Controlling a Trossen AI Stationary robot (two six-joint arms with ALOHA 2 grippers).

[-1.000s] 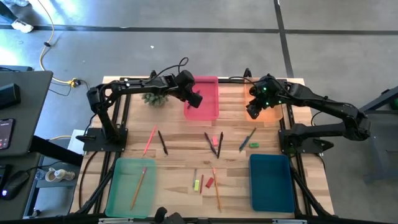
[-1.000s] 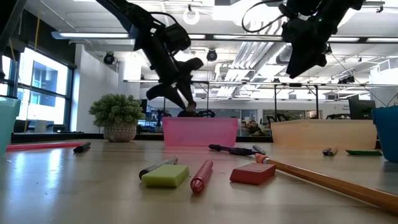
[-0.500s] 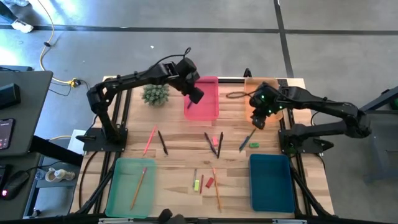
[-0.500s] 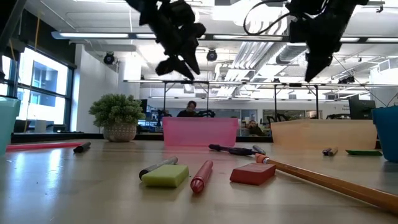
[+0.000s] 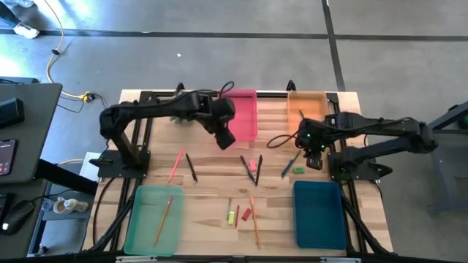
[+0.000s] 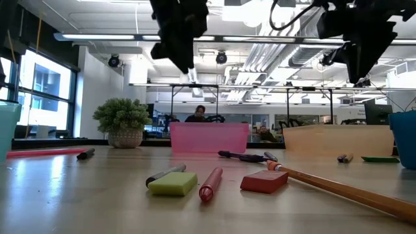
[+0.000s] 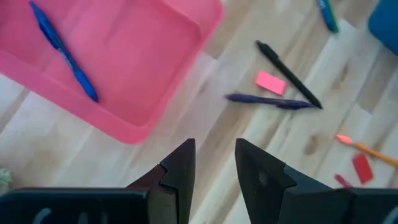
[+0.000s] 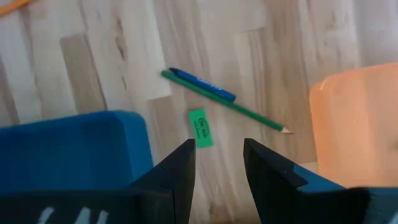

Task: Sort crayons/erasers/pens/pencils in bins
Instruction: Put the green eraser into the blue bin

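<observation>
The left gripper [image 5: 224, 136] hung above the table with its fingers [image 7: 180, 168] apart and holding nothing. Just beyond them sat the pink bin [image 7: 134, 59], a blue pen [image 7: 62, 50] lying inside it. Farther ahead on the wood lay a purple pen [image 7: 270, 101] crossed by a black pen [image 7: 288, 74], with a pink eraser [image 7: 270, 82] between the two.

The right gripper [image 5: 314, 157] hovered with its fingers [image 8: 180, 165] also parted and empty. Directly ahead of them lay a green eraser [image 8: 199, 128], then a blue pen [image 8: 205, 82] touching a green pencil [image 8: 242, 112]. The dark blue bin [image 8: 68, 149] stood to one side, the orange bin [image 8: 354, 118] to the other.
</observation>
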